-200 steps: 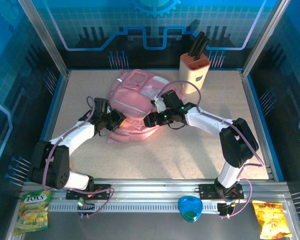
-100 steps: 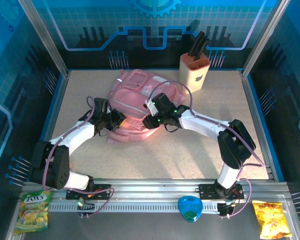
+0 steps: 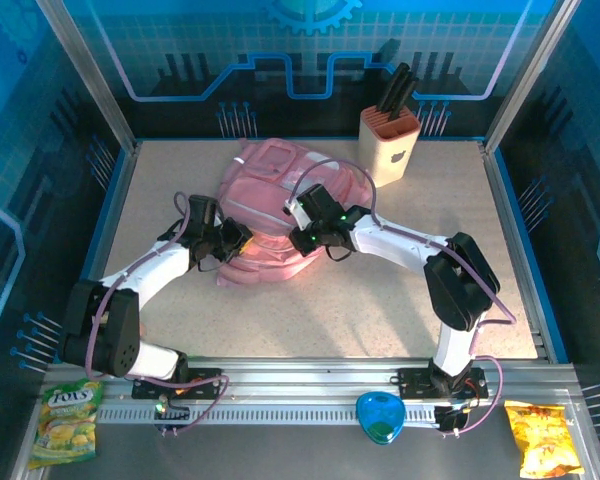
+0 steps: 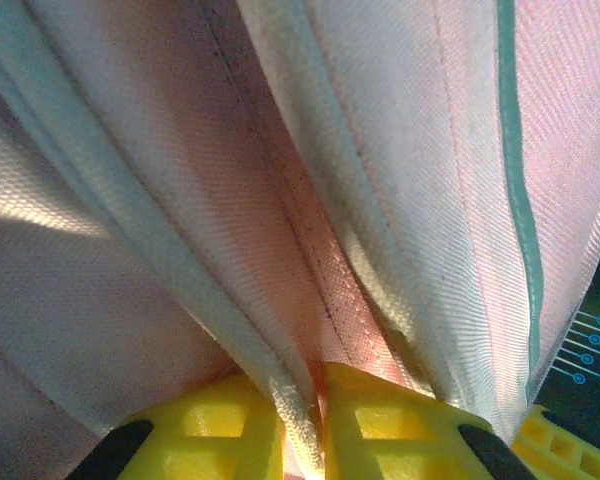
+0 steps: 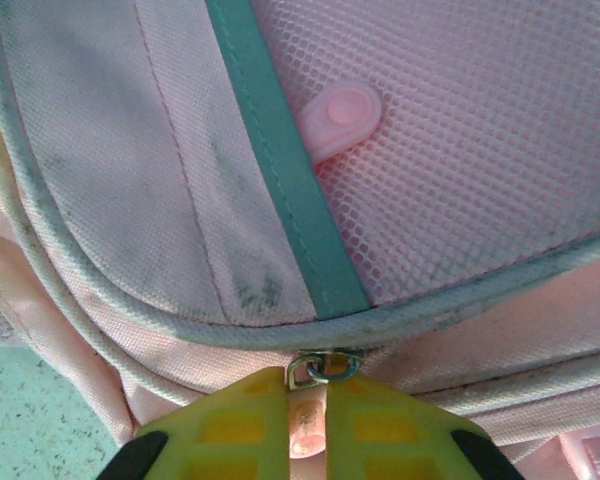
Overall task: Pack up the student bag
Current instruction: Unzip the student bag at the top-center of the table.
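Note:
The student bag [image 3: 270, 185], pink and soft, lies in the middle of the table toward the back. My left gripper [image 3: 240, 240] is at its left side, and in the left wrist view its yellow fingers [image 4: 220, 425] are shut on a fold of the bag's fabric [image 4: 180, 200] and white piping. My right gripper [image 3: 300, 238] is at the bag's near right edge. The right wrist view has it [image 5: 308, 405] shut on a pink zipper pull [image 5: 308, 428] hanging from a metal ring [image 5: 325, 368], below a mesh pocket with a teal strip [image 5: 280, 170].
A knife block [image 3: 390, 142] stands at the back right, close to the bag. On the near rail lie a green snack bag [image 3: 65, 420], a blue heart-shaped case [image 3: 382, 418] and a yellow chip bag [image 3: 545, 440]. Glass walls close in the table.
My right gripper has turned and dipped slightly at the bag's edge and closed on the zipper pull. The left arm holds its grip in the same place.

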You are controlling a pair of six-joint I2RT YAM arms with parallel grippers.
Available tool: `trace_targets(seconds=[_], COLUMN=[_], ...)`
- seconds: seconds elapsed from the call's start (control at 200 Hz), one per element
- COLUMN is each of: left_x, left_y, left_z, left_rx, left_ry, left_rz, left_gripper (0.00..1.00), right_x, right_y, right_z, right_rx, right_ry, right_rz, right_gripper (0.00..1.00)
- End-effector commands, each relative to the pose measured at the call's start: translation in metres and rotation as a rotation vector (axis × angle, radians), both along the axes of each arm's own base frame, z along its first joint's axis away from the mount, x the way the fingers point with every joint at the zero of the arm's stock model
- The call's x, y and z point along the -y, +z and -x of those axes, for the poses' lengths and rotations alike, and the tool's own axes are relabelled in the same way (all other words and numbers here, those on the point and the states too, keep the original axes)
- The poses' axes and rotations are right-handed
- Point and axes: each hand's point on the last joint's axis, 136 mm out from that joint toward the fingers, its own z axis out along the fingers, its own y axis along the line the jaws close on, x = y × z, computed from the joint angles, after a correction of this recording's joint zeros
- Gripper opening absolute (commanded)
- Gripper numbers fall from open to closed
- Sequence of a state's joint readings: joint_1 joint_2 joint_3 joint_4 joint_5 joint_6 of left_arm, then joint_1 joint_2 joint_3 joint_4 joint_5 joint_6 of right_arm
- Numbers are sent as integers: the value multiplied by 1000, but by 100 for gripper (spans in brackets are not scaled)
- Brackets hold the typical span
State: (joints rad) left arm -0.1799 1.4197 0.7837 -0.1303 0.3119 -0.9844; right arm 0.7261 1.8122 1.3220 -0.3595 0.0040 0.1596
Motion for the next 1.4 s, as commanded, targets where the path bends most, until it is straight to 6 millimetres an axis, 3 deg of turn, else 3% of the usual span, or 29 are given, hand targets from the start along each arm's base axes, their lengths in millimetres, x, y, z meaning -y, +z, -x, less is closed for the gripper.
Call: trace_targets(seconds=[0.0, 0.16, 0.4, 0.52, 0.62, 0.73, 0.905, 1.076, 1.191, 1.396], left_x=[14, 18, 21, 5, -14, -19, 5, 49, 70, 81], left_y=[22, 22, 13, 12, 15, 24, 44, 59, 56, 40], left_z=[-12, -14, -15, -6, 8, 21, 30, 32, 35, 31], left_rx=[67, 68, 36, 30, 6, 18, 87, 210, 253, 228], left_ry=[-57, -63, -69, -61, -93, -165, -299, -483, -578, -636], left_rz=[42, 50, 51, -61, -216, -324, -387, -445, -487, -582], left_gripper=[16, 16, 18, 26, 33, 40, 45, 46, 46, 41], right_x=[-15, -33, -60, -44, -20, -3, 20, 36, 44, 61], right_y=[5, 16, 12, 22, 40, 61, 70, 64, 61, 53], right_z=[22, 48, 48, 39, 36, 39, 30, 18, 13, 7], right_rx=[-58, -117, -147, -110, -66, -30, -48, -107, -141, -175], right_ry=[89, 190, 167, 64, -32, -88, -217, -322, -373, -455], right_rz=[-44, -149, -190, -189, -206, -277, -355, -418, -462, -508], right_gripper=[10, 8, 10, 25, 36, 48, 63, 66, 65, 64])
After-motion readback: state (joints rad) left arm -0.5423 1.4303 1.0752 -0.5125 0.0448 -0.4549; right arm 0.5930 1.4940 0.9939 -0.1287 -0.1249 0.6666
